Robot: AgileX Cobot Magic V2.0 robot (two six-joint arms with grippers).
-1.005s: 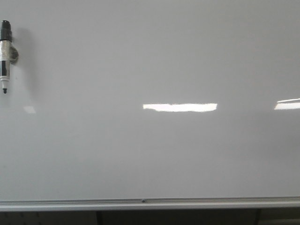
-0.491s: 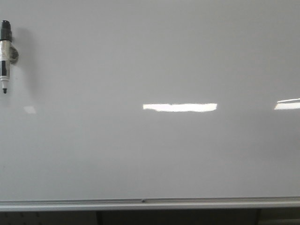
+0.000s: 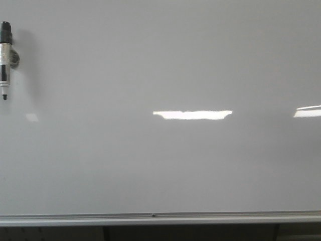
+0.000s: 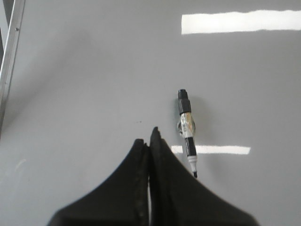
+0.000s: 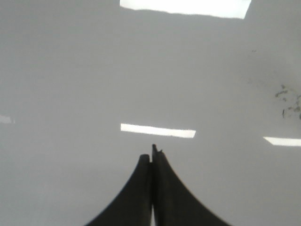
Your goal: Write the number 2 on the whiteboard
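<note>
The whiteboard (image 3: 165,165) fills the front view, pale grey and glossy, with a silver rail (image 3: 160,219) along its lower edge. No number 2 shows on it in any view. A black-and-white marker (image 3: 5,59) hangs tip down on a small holder at the board's far left; the same marker (image 4: 186,132) appears in the left wrist view. My left gripper (image 4: 149,141) is shut and empty, facing the board a little to the side of the marker. My right gripper (image 5: 151,154) is shut and empty over bare board (image 5: 94,84). Neither gripper shows in the front view.
Bright rectangular light reflections (image 3: 192,115) lie on the board. Faint dark smudges (image 5: 289,101) mark the board in the right wrist view. The board's metal edge rail (image 4: 10,61) runs along one side of the left wrist view. Dark space lies below the rail.
</note>
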